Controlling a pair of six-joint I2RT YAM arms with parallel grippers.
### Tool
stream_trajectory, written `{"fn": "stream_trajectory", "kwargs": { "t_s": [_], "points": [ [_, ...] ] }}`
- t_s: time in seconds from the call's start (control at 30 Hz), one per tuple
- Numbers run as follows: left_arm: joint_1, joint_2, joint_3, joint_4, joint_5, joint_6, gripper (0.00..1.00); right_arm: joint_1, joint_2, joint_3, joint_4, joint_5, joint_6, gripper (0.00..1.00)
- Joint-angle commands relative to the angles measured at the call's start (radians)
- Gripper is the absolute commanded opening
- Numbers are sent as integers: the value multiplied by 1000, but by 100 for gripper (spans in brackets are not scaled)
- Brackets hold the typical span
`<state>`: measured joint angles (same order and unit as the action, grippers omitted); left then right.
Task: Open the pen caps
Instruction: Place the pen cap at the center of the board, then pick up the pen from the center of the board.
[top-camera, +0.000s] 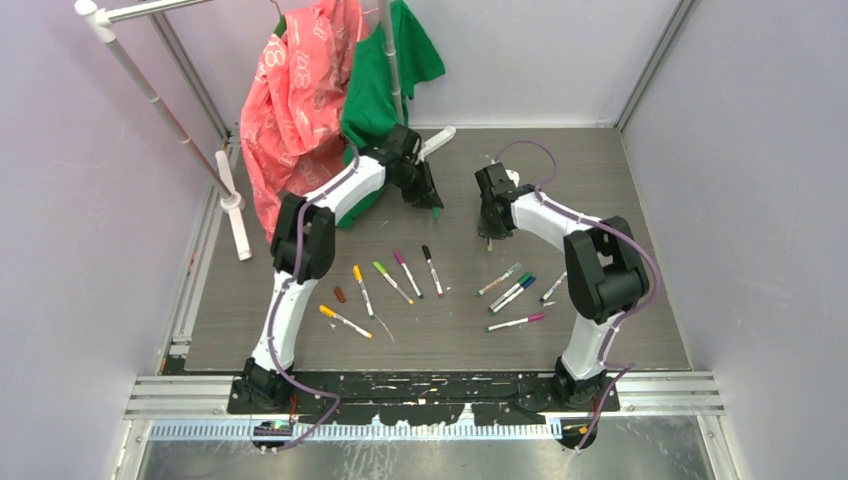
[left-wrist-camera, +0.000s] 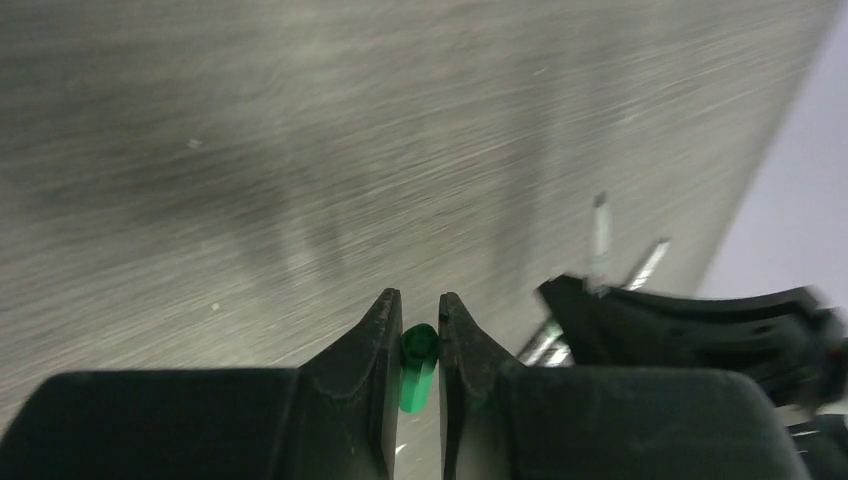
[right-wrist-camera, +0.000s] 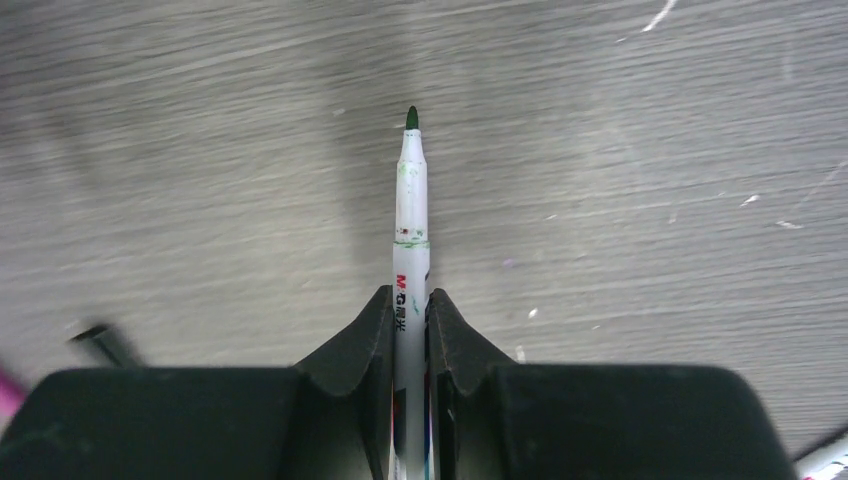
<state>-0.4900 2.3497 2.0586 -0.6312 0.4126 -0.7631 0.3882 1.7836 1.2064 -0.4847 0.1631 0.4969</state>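
The green pen's cap is off: the left claw (left-wrist-camera: 420, 300) is clenched on the stubby, glossy green cap (left-wrist-camera: 418, 368). The right claw (right-wrist-camera: 410, 292) grips the pen (right-wrist-camera: 411, 200) by its slim white barrel, its dark felt tip bare. Both hang over the far middle of the grey, wood-grained bench (right-wrist-camera: 650, 150). Next, I'd judge, cap and pen want setting down. Then comes one of the other pens (top-camera: 407, 272) lying nearer the front edge.
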Motion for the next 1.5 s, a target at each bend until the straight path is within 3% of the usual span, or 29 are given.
{"fn": "stream_trajectory", "kwargs": {
  "t_s": [0.0,0.17,0.53,1.17,1.3,1.47],
  "points": [
    [-18,60,98,-252,-68,143,0,-16,70,87,1,182,-66,1],
    [-44,120,175,-328,-96,163,1,-37,160,155,-7,220,-95,5],
    [-55,168,210,-308,-73,131,24,-43,229,184,-18,193,-95,35],
    [-36,66,237,-237,-124,41,32,-27,113,275,-123,250,-138,47],
    [-26,-33,154,-198,-168,10,33,3,60,287,-156,250,-153,48],
    [0,-203,-84,-126,-195,-19,35,66,-8,252,-177,148,-166,52]
  ]
}}
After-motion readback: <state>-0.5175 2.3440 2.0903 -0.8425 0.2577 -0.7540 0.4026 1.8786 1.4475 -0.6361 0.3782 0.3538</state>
